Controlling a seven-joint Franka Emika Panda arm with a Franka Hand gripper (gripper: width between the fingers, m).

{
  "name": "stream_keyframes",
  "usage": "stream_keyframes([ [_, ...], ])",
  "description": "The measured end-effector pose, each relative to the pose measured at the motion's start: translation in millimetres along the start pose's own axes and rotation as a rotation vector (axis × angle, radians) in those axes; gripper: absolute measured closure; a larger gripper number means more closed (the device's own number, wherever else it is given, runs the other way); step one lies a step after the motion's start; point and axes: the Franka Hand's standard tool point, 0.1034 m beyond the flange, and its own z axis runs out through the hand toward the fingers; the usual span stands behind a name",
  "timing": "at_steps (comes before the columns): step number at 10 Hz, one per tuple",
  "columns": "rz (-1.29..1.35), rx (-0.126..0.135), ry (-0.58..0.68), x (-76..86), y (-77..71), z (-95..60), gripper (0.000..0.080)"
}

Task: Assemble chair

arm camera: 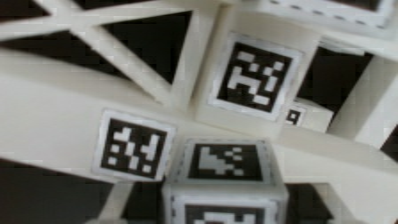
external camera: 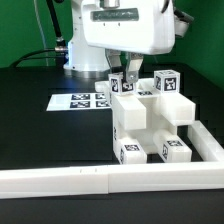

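One chair assembly (external camera: 148, 122), one tool (external camera: 130, 80)

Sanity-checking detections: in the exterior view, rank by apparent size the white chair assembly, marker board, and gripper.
1. Chair assembly
2. Gripper
3. Marker board

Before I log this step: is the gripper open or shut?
Shut. In the exterior view the gripper is above the white chair assembly, its fingers closed on a tagged cube; the wrist view shows tagged chair parts and the fingertips on either side of the cube.
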Motion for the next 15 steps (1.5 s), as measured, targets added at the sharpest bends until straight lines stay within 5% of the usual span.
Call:
stream_keyframes([
  [10,0.463,0.008,-0.023,-6.4,-2.5,-0.1,0.0515],
  [11,0.459,0.007,-0.023,-6.6,-2.5,0.0,0.0424],
  [12,0.391,0.002,-0.024,-7.3,-2.5,0.1,0.0424],
  [13,0.355,-0.004,-0.026,-8.5,-3.4,-0.5,0.0235],
  [15,0.126,0.000,-0.013,-10.6,-7.7,-2.9,0.0177],
])
